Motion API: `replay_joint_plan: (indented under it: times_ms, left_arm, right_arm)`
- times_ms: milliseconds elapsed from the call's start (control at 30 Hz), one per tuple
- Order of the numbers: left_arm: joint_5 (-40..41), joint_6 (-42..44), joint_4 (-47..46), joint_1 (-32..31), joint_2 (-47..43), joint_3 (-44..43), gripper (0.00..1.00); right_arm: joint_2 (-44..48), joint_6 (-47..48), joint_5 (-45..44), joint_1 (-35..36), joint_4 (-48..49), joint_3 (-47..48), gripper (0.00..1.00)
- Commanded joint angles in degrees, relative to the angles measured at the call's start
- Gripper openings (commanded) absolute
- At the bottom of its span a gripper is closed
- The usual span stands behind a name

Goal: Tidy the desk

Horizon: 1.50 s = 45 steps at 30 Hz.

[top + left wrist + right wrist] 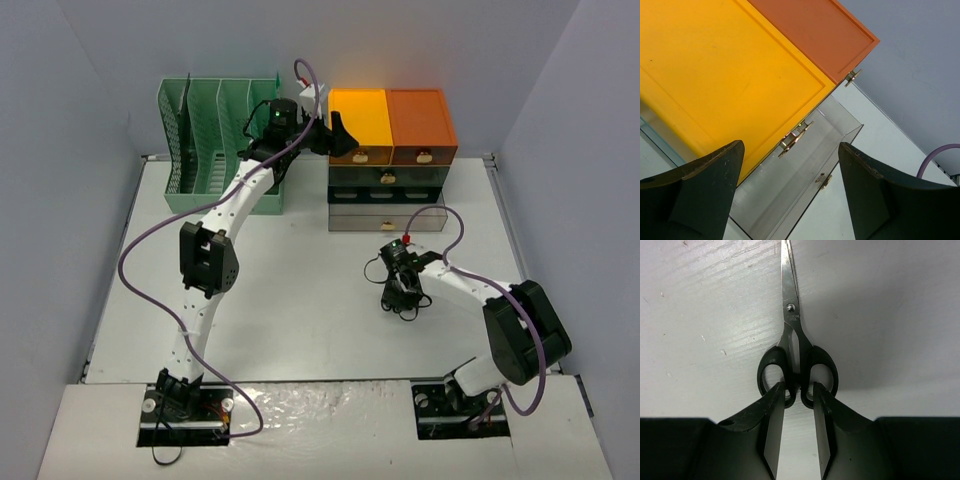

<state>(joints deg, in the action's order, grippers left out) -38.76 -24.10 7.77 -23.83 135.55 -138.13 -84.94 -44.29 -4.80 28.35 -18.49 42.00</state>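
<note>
The desk (300, 320) is off-white. On it lie black-handled scissors (792, 322), blades closed and pointing away from my right wrist camera. My right gripper (798, 390) is low over them, its fingers pressed in on the inner sides of the two handle loops, shut on the scissors. From the top view the right gripper (400, 292) sits at mid-desk, in front of the drawer unit. My left gripper (790, 146) hangs open and empty above the yellow top of the drawer unit (730, 65), with a clear drawer (790, 190) pulled out below.
The orange-and-grey drawer unit (390, 125) stands at the back centre. A mint-green file rack (205, 140) stands at the back left. The left arm (215, 250) stretches diagonally across the left half. Grey walls close in the desk.
</note>
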Motion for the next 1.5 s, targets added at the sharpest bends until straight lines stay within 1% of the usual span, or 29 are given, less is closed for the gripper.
replay_joint_plan:
  times_ms: [0, 33, 100, 167, 233, 367, 500, 667, 867, 967, 1033, 1100, 1200, 1233, 1300, 1400, 1467]
  left_arm:
    - [0.18, 0.93, 2.81, 0.69, -4.92, 1.17, 0.73]
    - [0.19, 1.0, 2.86, 0.63, -5.05, 1.32, 0.73]
    - [0.25, 1.12, 2.86, 0.63, -5.24, 1.63, 0.73]
    - [0.27, 1.24, 2.86, 0.63, -5.47, 1.81, 0.73]
    - [0.27, 1.25, 2.95, 0.63, -5.56, 1.81, 0.73]
    - [0.27, 1.64, 3.36, 0.63, -5.76, 1.74, 0.73]
    - [0.33, 1.86, 3.68, 0.69, -5.92, 2.1, 0.73]
    - [0.36, 1.44, 3.36, 0.63, -5.83, 2.22, 0.73]
    - [0.53, 1.51, 3.41, 0.63, -5.56, 1.99, 0.73]
    - [0.53, 1.45, 3.41, 0.63, -5.5, 2.12, 0.73]
    - [0.53, 1.35, 3.24, 0.63, -5.4, 2.24, 0.73]
    - [0.47, 1.22, 3.1, 0.6, -5.32, 2.25, 0.73]
    - [0.27, 1.16, 3.04, 0.54, -5.55, 2.34, 0.73]
    - [0.27, 1.24, 3.04, 0.54, -5.56, 2.42, 0.73]
    - [0.15, 1.34, 3.04, 0.63, -5.77, 2.52, 0.73]
    - [0.05, 1.47, 3.09, 0.54, -6.13, 3.03, 0.73]
    - [0.0, 1.42, 2.83, 0.6, -6.23, 3.51, 0.73]
  right_arm:
    - [-2.2, -2.52, -3.58, 2.18, 3.27, -4.51, 0.19]
    - [-2.46, -2.69, -3.84, 2.47, 3.85, -4.86, 0.17]
    - [-2.84, -3.19, -4.16, 3.1, 5.11, -6.12, 0.11]
    - [-2.87, -3.93, -4.76, 3.79, 5.74, -6.75, 0.02]
    - [-2.7, -4.44, -4.7, 3.98, 5.83, -7.0, 0.0]
    - [1.06, -5.91, -5.54, 5.61, 4.51, -5.15, 0.0]
    - [7.42, -6.77, -7.79, 7.24, 1.78, -0.34, 0.0]
    - [12.35, -7.05, -12.73, 8.56, -4.63, 10.14, 0.0]
    - [13.51, -7.23, -14.19, 9.02, -6.91, 19.38, 0.0]
    - [11.65, -6.9, -17.16, 8.41, -6.65, 23.3, 0.0]
    - [10.3, -6.93, -18.79, 8.22, -4.69, 25.43, 0.0]
    - [9.62, -9.38, -18.69, 7.04, -1.59, 26.04, 0.0]
    - [9.86, -13.9, -16.8, 5.03, 6.82, 24.68, 0.0]
    - [9.96, -16.51, -16.81, 4.56, 8.97, 23.91, 0.0]
    - [9.94, -18.44, -17.44, 3.72, 14.09, 23.21, 0.0]
    - [8.86, -22.15, -16.92, 0.26, 21.29, 22.47, 0.0]
    - [7.22, -26.26, -15.23, -2.51, 25.23, 22.69, 0.0]
